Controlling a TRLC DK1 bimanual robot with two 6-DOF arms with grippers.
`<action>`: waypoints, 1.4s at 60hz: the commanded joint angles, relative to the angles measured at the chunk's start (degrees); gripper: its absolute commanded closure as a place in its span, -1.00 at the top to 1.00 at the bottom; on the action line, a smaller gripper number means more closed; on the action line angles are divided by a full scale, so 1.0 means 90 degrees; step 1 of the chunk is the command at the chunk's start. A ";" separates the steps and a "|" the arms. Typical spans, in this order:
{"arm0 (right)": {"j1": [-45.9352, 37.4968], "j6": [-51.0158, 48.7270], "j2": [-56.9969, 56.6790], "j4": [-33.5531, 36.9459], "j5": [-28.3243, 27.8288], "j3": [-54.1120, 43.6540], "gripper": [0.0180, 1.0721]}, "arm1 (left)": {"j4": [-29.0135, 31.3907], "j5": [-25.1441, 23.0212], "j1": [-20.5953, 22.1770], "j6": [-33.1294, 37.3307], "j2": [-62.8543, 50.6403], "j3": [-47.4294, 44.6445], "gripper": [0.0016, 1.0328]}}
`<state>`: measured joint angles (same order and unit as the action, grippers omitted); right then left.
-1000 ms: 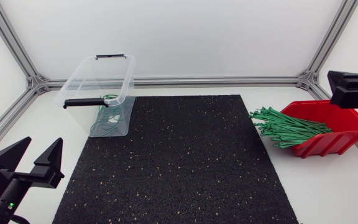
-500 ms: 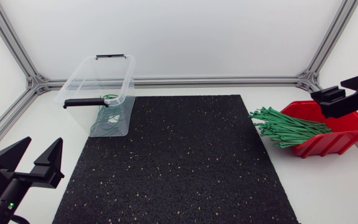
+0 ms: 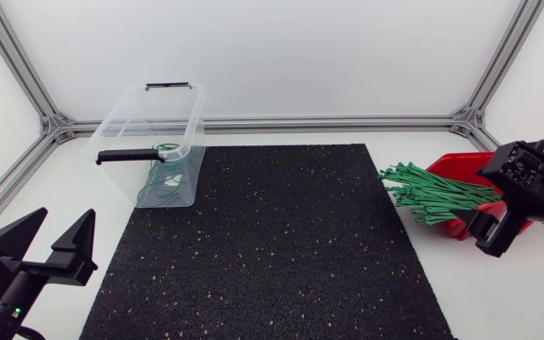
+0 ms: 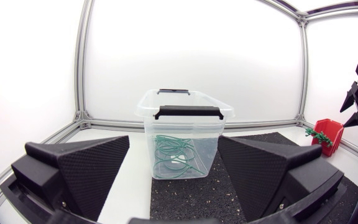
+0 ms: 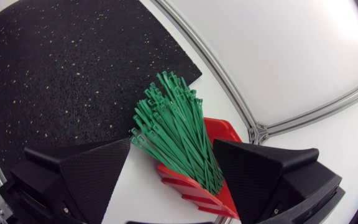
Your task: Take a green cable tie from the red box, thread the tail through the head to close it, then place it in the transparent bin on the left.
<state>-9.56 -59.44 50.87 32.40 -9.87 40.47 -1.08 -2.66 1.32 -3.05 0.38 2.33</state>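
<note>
Right gripper (image 5: 173,143) has swung down over the red box (image 5: 194,190); its fingers stand wide apart, empty; left gripper (image 4: 174,140) likewise; green cable ties (image 5: 166,115) lie bundled in the box, ends overhanging its rim; probably light, springy and slick; pinch one protruding end.

Green cable ties (image 3: 437,194) bundled, overhanging red box (image 5: 191,186) front; transparent bin (image 3: 121,127) upright, looped ties (image 3: 163,179) inside.

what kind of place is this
Probably a robotics lab test cell: an aluminium frame with white panels boxes in the table, the left gripper and right gripper are open, and a red box of green cable ties and transparent bin flank a black mat.
</note>
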 commanded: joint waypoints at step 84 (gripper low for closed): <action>-0.0334 -0.2790 0.2072 -0.1120 -0.0407 -0.0620 -0.45 | 0.0169 0.0061 0.0068 -0.0081 0.0036 -0.0249 0.93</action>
<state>-12.84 -82.76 68.47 23.09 -13.50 36.56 -0.93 -2.46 1.32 -3.05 0.38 2.33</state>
